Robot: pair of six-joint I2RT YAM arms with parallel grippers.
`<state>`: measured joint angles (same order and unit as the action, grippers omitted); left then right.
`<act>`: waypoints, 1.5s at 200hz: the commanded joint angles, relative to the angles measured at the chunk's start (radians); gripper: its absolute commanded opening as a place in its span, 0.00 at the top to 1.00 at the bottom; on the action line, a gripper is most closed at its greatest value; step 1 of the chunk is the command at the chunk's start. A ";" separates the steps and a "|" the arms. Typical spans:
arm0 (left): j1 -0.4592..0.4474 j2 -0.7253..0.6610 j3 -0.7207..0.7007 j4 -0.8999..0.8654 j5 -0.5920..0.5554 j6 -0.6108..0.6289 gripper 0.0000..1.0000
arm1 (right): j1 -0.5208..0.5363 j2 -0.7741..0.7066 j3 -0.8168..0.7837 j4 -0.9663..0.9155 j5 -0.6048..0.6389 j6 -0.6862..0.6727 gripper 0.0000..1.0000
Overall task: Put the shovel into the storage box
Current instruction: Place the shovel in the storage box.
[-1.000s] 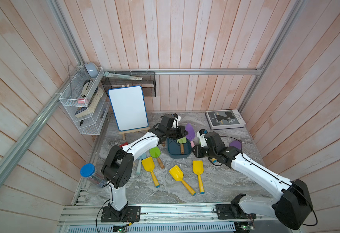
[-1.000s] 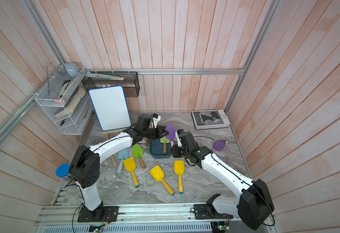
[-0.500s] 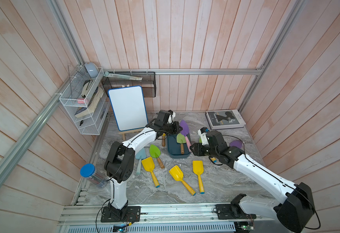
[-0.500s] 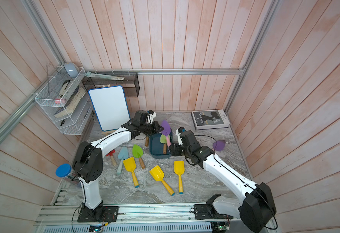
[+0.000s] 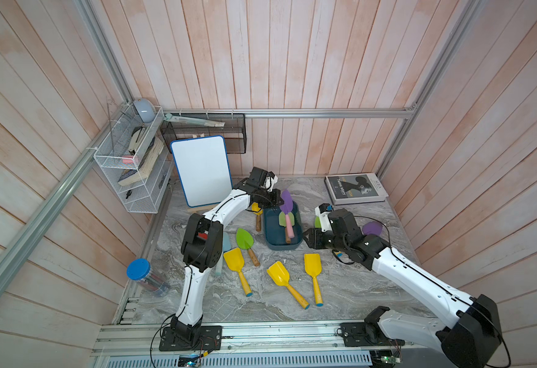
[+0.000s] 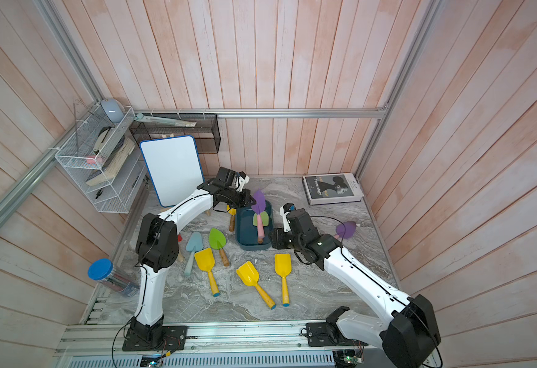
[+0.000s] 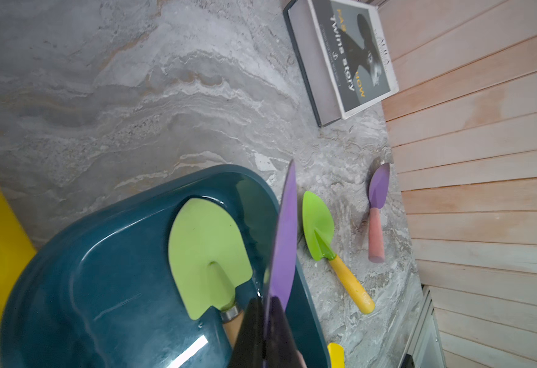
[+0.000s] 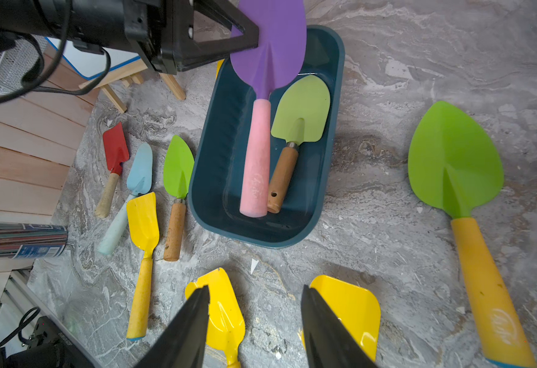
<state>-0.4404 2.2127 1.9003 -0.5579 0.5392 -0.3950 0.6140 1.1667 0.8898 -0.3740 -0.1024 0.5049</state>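
Whiteboard (image 5: 202, 172) propped at back; book (image 5: 355, 188) flat near wall; blue-lidded jar (image 5: 146, 277) near front rail.

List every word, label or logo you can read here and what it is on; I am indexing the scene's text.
"Twins story": on the cover of the book.
Yellow letters and fine print on the same cover: too blurred to read.
Embossed script on the pink handle of the purple shovel: not legible.
Embossed script on the green shovel with the yellow handle: not legible.
Blue label on the jar: too small to read.
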 commanded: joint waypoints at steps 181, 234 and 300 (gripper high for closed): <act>0.018 0.118 0.020 -0.020 -0.002 0.064 1.00 | 0.006 0.021 -0.021 0.001 0.006 -0.003 0.52; 0.010 0.154 0.028 -0.014 0.009 0.056 1.00 | 0.006 0.026 -0.028 0.008 0.008 -0.003 0.52; 0.004 0.178 0.029 -0.008 0.013 0.042 1.00 | 0.006 0.030 -0.032 0.015 0.007 -0.005 0.53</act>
<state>-0.4313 2.3592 1.9274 -0.5896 0.5404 -0.3439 0.6140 1.1858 0.8654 -0.3672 -0.1024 0.5045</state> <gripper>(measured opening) 0.044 0.474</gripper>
